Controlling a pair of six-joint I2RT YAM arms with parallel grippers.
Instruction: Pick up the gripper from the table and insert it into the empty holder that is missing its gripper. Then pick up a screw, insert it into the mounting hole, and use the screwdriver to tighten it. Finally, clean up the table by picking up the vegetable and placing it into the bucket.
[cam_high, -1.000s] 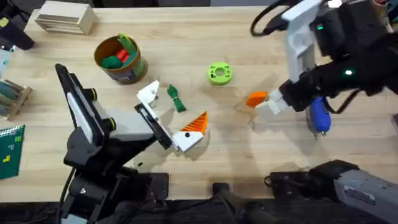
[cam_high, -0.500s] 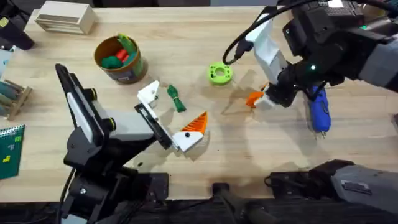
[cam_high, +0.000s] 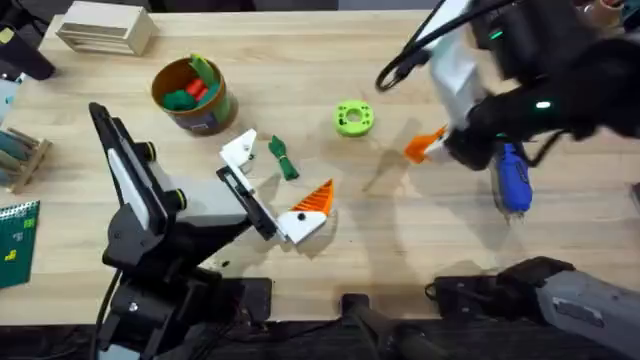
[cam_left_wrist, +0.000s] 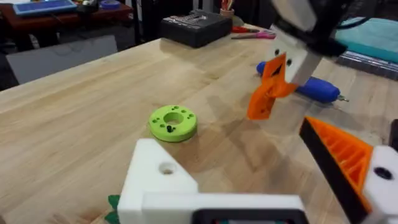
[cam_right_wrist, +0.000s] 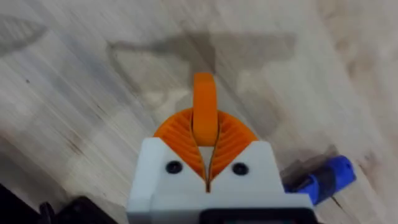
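Observation:
My right gripper (cam_high: 432, 148) is shut on the small orange gripper piece (cam_high: 424, 146), holding it just above the table (cam_high: 400, 250). In the right wrist view the piece (cam_right_wrist: 204, 111) stands upright between my orange ribbed pads (cam_right_wrist: 233, 138). My left gripper (cam_high: 277, 188) rests open near the table's middle. One of its fingers is the bare white holder (cam_high: 240, 151) (cam_left_wrist: 158, 177); the other carries an orange pad (cam_high: 318, 197). The dark-green vegetable (cam_high: 284, 159) lies beside the white holder. The blue screwdriver (cam_high: 513, 180) lies right of the held piece. The orange bucket (cam_high: 190, 97), with toys inside, stands at the back left.
A bright green ring-shaped disc (cam_high: 352, 118) (cam_left_wrist: 173, 122) sits between the bucket and my right gripper. A slatted wooden block (cam_high: 105, 28) is at the far left corner, and a green card (cam_high: 18, 240) at the left edge. A black box (cam_left_wrist: 196, 28) stands on the table beyond the disc.
My right arm has swung and risen, carrying the orange gripper piece slightly right and away from the table surface. The left arm has not moved.

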